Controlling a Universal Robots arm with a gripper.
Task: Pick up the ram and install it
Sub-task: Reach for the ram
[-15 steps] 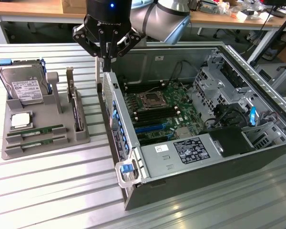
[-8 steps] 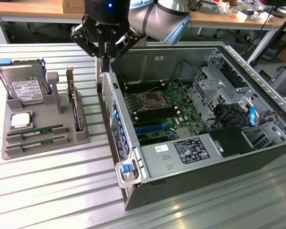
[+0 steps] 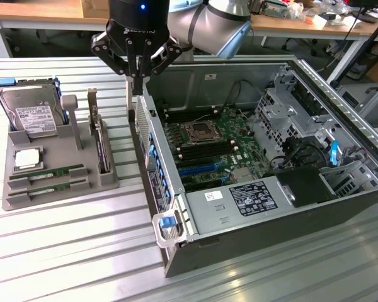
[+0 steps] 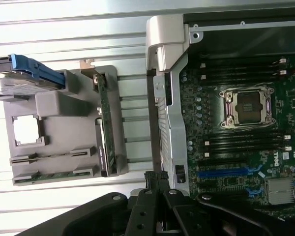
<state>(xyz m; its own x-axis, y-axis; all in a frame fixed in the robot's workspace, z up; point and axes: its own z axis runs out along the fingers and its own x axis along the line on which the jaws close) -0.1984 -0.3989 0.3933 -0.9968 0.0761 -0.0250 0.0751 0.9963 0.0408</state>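
A slatted metal table (image 3: pixel 63 251) bore two loads.
A grey tray (image 3: pixel 57 196) sat near the table's edge at the exterior view's left. Just beside it an open computer case (image 3: pixel 271 245) stretched across the middle toward the right edge, with a narrow strip of slats between them.

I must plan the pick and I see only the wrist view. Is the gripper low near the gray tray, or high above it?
Observer: High. In the exterior view the gripper, shut and empty, hangs above the far end of the computer case's side wall.
Operator: Are the ram sticks in the tray?
Observer: Yes, two sit side by side in its slots nearest the exterior camera, green faces showing.
Operator: What is in the case beyond the blue slots?
Observer: A silver power supply with a black label.
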